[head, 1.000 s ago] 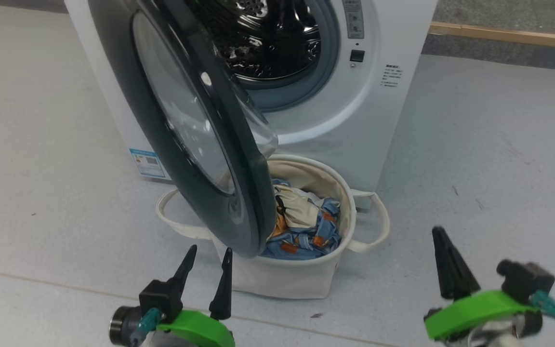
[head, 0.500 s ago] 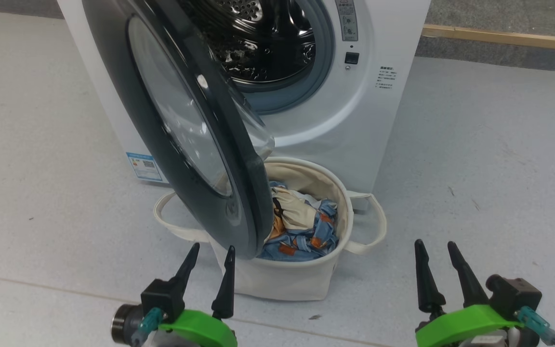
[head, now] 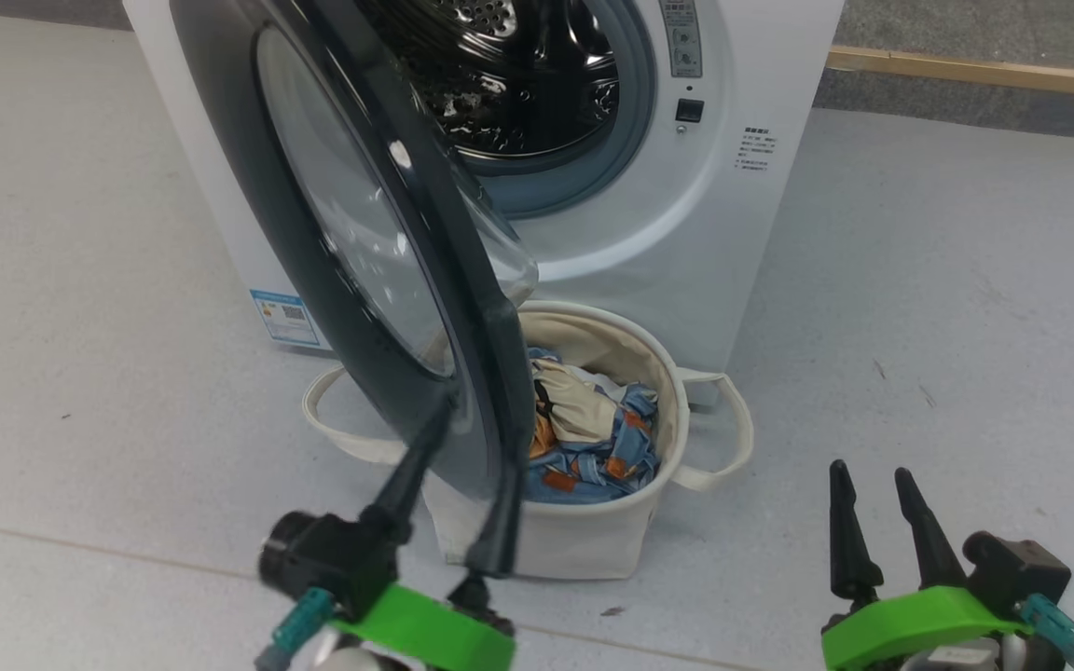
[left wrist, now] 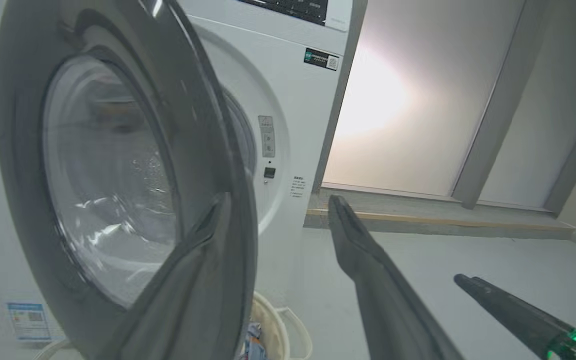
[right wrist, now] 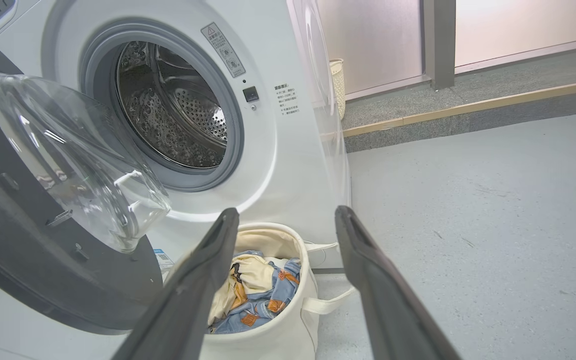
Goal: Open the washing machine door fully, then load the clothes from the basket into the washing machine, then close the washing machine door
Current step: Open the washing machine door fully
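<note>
We are seeing the washing machine door [head: 360, 252] hanging partly open over the basket [head: 574, 545] holding the clothes [head: 593, 438] before the washing machine [head: 686, 233]

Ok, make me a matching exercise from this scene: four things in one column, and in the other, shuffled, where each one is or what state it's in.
Things:
1. washing machine door
2. clothes
3. basket
4. label sticker

Places or states:
A. standing on the floor in front of the washing machine
B. swung partway open, over the basket's rim
C. stuck low on the washing machine
D. piled inside the basket

Pairs: 1-B, 2-D, 3-A, 4-C
</note>
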### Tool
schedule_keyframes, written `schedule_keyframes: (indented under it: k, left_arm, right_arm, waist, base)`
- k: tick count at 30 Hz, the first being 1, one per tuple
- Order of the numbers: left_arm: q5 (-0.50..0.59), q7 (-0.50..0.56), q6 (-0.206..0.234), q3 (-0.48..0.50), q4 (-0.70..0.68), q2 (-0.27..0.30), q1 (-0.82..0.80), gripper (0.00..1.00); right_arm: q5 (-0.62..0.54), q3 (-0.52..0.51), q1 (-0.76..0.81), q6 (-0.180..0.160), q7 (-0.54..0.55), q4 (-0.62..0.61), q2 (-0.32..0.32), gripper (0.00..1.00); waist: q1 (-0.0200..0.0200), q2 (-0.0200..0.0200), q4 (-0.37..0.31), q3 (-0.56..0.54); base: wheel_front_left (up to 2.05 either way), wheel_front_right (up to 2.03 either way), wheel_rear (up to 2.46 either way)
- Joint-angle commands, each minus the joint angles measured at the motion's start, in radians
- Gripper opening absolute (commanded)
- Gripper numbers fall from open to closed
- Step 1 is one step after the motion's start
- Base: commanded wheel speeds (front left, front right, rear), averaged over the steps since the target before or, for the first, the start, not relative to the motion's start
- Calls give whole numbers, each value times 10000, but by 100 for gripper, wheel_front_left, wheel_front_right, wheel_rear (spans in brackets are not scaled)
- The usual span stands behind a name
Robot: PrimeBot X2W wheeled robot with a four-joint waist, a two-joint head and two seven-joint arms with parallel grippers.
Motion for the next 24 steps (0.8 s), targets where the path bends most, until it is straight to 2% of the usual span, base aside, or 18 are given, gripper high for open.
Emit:
schedule_keyframes:
  k: [1,4,8,10,12,16,17,18,24]
  left_arm:
    - [14,-118,-158,81,-639,41,-342,100]
    - [-143,-118,-445,-428,-1348,41,-333,100]
    - [-44,-118,-439,-1188,-916,41,-630,100]
    - [-133,-118,-243,-1541,-254,41,-920,100]
    - [-761,-118,13,-1908,808,41,-1183,100]
    - [-1329,-118,745,-2437,2103,41,-2294,100]
    - [-1404,-118,916,-2558,2307,41,-2537,93]
    - [-1498,-118,1054,-2656,2432,41,-2762,0]
    - [-1813,-118,1644,-2919,2717,41,-3613,0]
  right_arm:
    - [-75,154,-297,6,-123,-314,31,100]
    - [-68,166,-366,6,-124,-309,51,100]
    - [16,386,-439,6,-124,-165,58,100]
    - [59,570,-505,6,-124,-33,59,100]
    - [130,673,-573,6,-124,79,60,100]
    - [328,753,-686,6,-124,205,61,100]
    - [362,763,-694,6,-124,238,61,100]
    - [383,781,-705,6,-124,273,61,100]
    - [521,905,-764,6,-124,438,61,100]
  waist:
    - [0,-1,-22,7]
    - [0,-1,-101,20]
    - [0,-1,-233,62]
    - [0,-1,-352,82]
    - [0,-1,-485,91]
    - [0,-1,-739,175]
    - [0,-1,-779,201]
    - [0,-1,-814,229]
    - [0,-1,-952,291]
  base:
    - [0,0,0]
    - [0,0,0]
    - [0,0,0]
    - [0,0,0]
    - [0,0,0]
    - [0,0,0]
    - [0,0,0]
    - [0,0,0]
    - [0,0,0]
